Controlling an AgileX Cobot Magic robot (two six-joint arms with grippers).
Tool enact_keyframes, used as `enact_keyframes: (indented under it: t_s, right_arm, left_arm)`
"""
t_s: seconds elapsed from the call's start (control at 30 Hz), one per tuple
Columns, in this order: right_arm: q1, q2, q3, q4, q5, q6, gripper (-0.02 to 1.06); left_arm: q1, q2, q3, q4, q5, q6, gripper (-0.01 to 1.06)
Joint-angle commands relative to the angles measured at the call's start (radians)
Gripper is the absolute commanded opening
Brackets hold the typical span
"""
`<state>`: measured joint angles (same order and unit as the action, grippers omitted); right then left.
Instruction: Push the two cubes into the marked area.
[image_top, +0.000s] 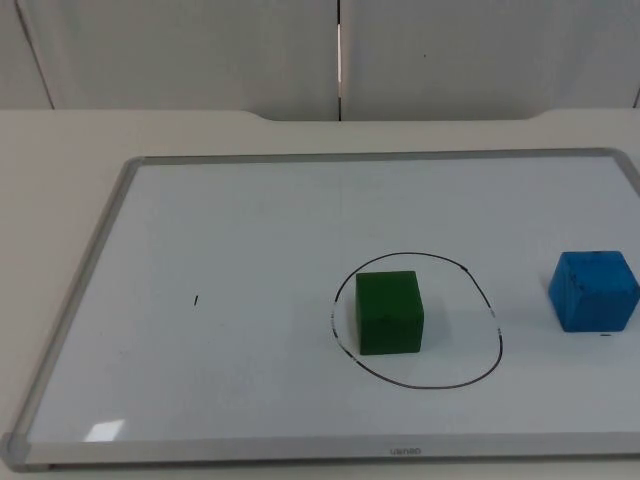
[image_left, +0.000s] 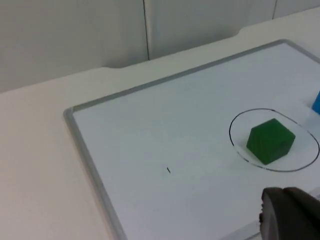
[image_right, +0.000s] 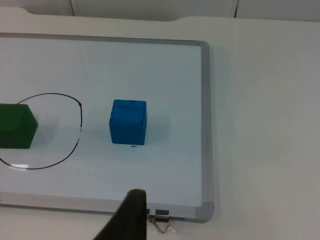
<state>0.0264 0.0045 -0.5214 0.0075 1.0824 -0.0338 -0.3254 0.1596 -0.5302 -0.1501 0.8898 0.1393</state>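
A green cube (image_top: 388, 312) sits inside the black hand-drawn ring (image_top: 420, 386) on the whiteboard, toward the ring's left side. A blue cube (image_top: 594, 290) stands outside the ring, to its right, near the board's right edge. In the left wrist view my left gripper (image_left: 290, 215) hangs by the board's edge, well short of the green cube (image_left: 270, 140) and touching nothing. My right gripper (image_right: 127, 220) is over the board's framed edge, with the blue cube (image_right: 128, 122) some way ahead of it and the green cube (image_right: 17, 126) beyond the ring line (image_right: 80, 130).
The whiteboard has a raised grey frame (image_top: 80, 290) and lies on the pale table. A tiny black mark (image_top: 196, 299) is on its left half. A metal clip (image_right: 161, 220) sits at the frame near my right gripper. The partition wall (image_top: 200, 50) closes the back.
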Motion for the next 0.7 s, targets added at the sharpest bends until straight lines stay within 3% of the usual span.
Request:
enact_keyframes:
  t_s: [0.0, 0.23, 0.4, 0.67]
  right_arm:
    - [-0.005, -0.005, 0.006, -0.002, -0.003, 0.000, 1.05]
    - [-0.005, -0.005, 0.006, -0.002, -0.003, 0.000, 1.05]
    - [-0.005, -0.005, 0.006, -0.002, -0.003, 0.000, 1.05]
    - [-0.005, -0.005, 0.006, -0.002, -0.003, 0.000, 1.05]
  left_arm:
    - [0.003, -0.052, 0.017, 0.019, 0.047, -0.028, 0.00]
    - [0.003, -0.148, 0.012, 0.015, 0.073, -0.050, 0.00]
    - [0.003, -0.160, 0.008, 0.029, 0.219, -0.086, 0.00]
    - [0.003, -0.160, 0.036, 0.106, 0.186, -0.101, 0.00]
